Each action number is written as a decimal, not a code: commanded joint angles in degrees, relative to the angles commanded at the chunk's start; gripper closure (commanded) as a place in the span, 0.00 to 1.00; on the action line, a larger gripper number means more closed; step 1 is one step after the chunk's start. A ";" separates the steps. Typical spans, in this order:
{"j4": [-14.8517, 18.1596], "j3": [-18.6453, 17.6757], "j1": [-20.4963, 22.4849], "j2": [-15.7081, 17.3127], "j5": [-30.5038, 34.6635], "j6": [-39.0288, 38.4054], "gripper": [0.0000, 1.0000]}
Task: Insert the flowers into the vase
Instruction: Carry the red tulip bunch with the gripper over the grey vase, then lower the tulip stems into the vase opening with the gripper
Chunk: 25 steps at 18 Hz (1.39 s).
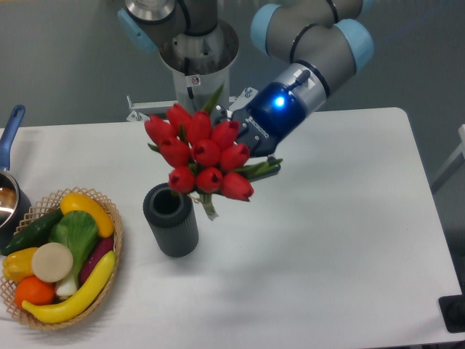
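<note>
Gripper (245,142): fingertips hidden behind the flowers (201,153); whether the jaws clamp the bunch cannot be told.
Flower stems: mostly screened by the red buds; only a short green end shows, just to the right of the vase (171,219) mouth.
Vase interior: dark, contents unreadable.
Pan (9,182): cut off by the left edge of the picture at the table (327,240) left edge; only a blue handle and part of the rim show.
Basket (69,320): its left rim is clipped by the picture's edge.
Black object (454,314): cropped beyond the table's near right corner, unidentifiable.
Arm base: top cut off.
</note>
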<state>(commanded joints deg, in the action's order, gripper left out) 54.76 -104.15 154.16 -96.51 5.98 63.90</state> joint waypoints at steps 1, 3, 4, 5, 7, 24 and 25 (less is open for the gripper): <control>0.00 -0.44 -0.61 0.53 -0.70 0.00 0.62; 0.00 -0.88 -1.14 0.97 -0.89 0.00 0.62; 0.00 -1.14 -1.67 0.97 -0.89 0.09 0.62; 0.00 -1.32 -2.37 0.97 -0.89 0.35 0.62; -0.18 -1.23 -2.90 0.62 -0.89 0.70 0.62; -0.44 -8.88 -4.14 0.71 -0.18 7.73 0.62; -0.44 -9.14 -4.22 0.62 -0.09 8.17 0.62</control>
<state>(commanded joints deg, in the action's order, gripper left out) 54.32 -113.29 149.94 -95.89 5.89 72.07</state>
